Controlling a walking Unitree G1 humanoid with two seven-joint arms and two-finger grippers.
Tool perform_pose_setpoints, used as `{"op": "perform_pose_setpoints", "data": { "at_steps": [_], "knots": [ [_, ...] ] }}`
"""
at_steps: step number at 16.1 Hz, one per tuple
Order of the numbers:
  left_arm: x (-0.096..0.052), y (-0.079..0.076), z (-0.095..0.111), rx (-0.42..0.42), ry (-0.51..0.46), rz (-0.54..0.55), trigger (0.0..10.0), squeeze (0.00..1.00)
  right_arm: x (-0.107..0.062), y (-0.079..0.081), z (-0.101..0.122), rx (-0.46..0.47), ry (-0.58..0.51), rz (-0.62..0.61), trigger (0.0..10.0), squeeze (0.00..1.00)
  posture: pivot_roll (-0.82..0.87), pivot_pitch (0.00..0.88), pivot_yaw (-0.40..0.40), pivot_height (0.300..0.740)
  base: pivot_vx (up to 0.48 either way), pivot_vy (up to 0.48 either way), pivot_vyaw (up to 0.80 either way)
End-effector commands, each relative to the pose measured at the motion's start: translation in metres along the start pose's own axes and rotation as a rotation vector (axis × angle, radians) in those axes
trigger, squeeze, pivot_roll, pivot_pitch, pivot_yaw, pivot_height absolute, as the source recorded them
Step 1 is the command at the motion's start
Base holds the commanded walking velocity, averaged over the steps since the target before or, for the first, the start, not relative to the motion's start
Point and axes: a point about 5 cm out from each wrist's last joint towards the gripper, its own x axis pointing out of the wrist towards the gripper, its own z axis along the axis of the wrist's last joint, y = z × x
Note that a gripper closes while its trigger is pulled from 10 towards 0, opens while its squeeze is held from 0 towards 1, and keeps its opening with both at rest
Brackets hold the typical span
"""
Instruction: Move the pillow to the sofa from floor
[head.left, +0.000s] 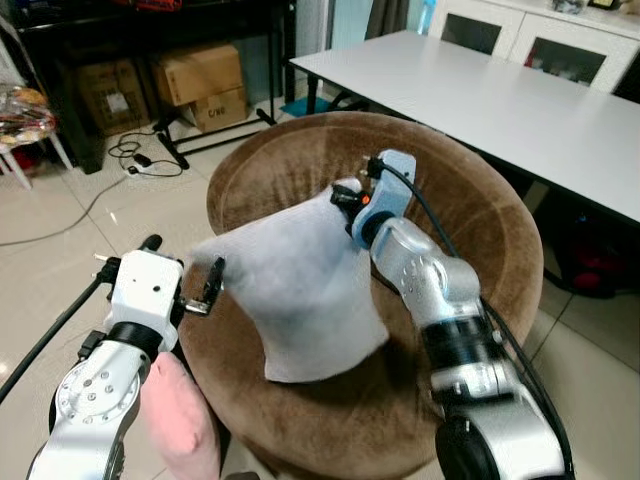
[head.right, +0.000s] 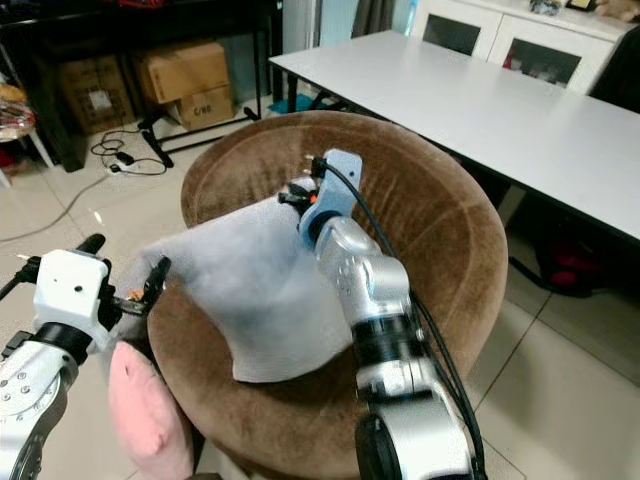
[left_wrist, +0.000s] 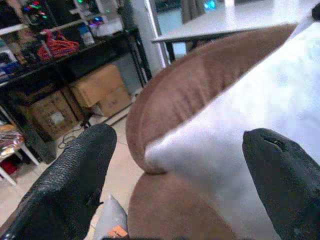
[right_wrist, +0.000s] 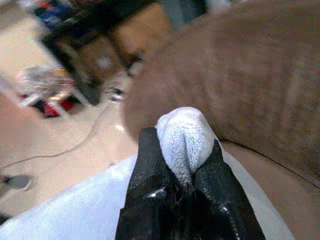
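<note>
My right gripper (right_wrist: 182, 172) pinches a corner of the soft white fabric pillow (head.left: 295, 290), draping it over the round brown velvet sofa (head.left: 470, 200); my left gripper (left_wrist: 180, 185) hovers spread beside its edge for support.

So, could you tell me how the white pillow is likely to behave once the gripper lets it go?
The white pillow looks soft: its corner bunches between the right gripper fingers. It sags, so it probably flops onto the brown sofa.
</note>
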Motion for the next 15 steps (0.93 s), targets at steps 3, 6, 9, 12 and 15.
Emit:
{"op": "perform_pose_setpoints", "data": {
  "at_steps": [3,6,9,12,15],
  "knots": [
    [-0.005,-0.002,0.001,-0.031,0.012,-0.036,10.0,0.0,0.021,0.007,0.006,0.211,0.003,-0.228,10.0,0.0,0.14,0.0,-0.038,0.74,0.0,0.0,0.0],
    [-0.005,0.0,0.003,-0.026,0.01,-0.034,10.0,0.0,0.022,-0.029,0.017,0.339,-0.03,-0.437,10.0,0.0,0.14,0.0,-0.043,0.74,0.0,0.0,0.0],
    [-0.005,0.0,0.004,-0.028,0.004,-0.056,10.0,0.0,0.01,-0.089,0.028,0.481,-0.087,-0.661,10.0,0.0,0.14,0.0,-0.043,0.74,0.0,0.0,0.0],
    [-0.003,0.0,0.007,-0.032,-0.002,-0.094,10.0,0.0,-0.004,-0.126,0.039,0.527,-0.134,-0.798,10.0,0.0,0.14,0.0,-0.039,0.74,0.0,0.0,0.0],
    [-0.001,0.0,0.009,-0.034,-0.011,-0.12,10.0,0.0,-0.016,-0.15,0.05,0.533,-0.184,-0.89,10.0,0.0,0.13,0.0,-0.039,0.74,0.0,0.0,0.0]
  ]
}}
